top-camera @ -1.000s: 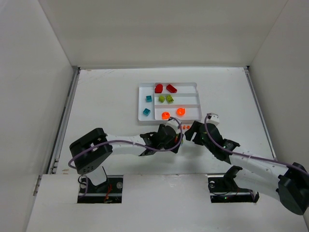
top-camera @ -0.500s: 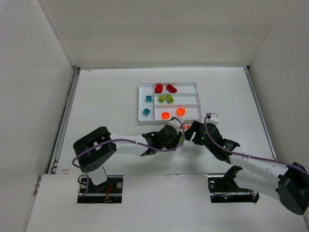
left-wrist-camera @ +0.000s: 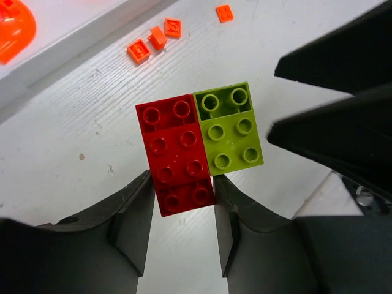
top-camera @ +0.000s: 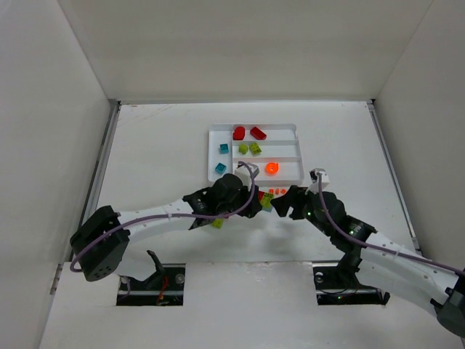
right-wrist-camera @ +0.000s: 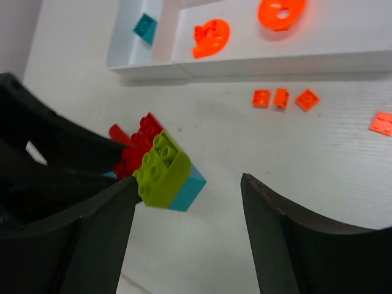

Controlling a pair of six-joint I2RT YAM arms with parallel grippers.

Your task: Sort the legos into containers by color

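My left gripper [left-wrist-camera: 182,184] is shut on the end of a red brick [left-wrist-camera: 177,153], which is joined side by side to a lime green brick [left-wrist-camera: 231,128]. In the right wrist view the lime brick [right-wrist-camera: 162,165] sits on a teal brick [right-wrist-camera: 188,195], with the red one [right-wrist-camera: 138,147] behind. My right gripper [right-wrist-camera: 188,182] is open, its left finger right beside the lime brick. In the top view the cluster [top-camera: 266,202] hangs between both grippers, just in front of the white tray [top-camera: 290,128]. The tray holds red [top-camera: 239,133], lime [top-camera: 255,147], teal [top-camera: 220,169] and orange [top-camera: 272,168] pieces.
Several tiny orange tiles [top-camera: 275,191] lie on the table by the tray's near edge; they also show in the left wrist view [left-wrist-camera: 150,43] and the right wrist view [right-wrist-camera: 282,98]. A loose lime brick [top-camera: 216,222] lies under my left arm.
My left arm has swung, its elbow out to the left and its wrist nearer the tray, now covering one orange piece. The brick cluster now shows between the two grippers.
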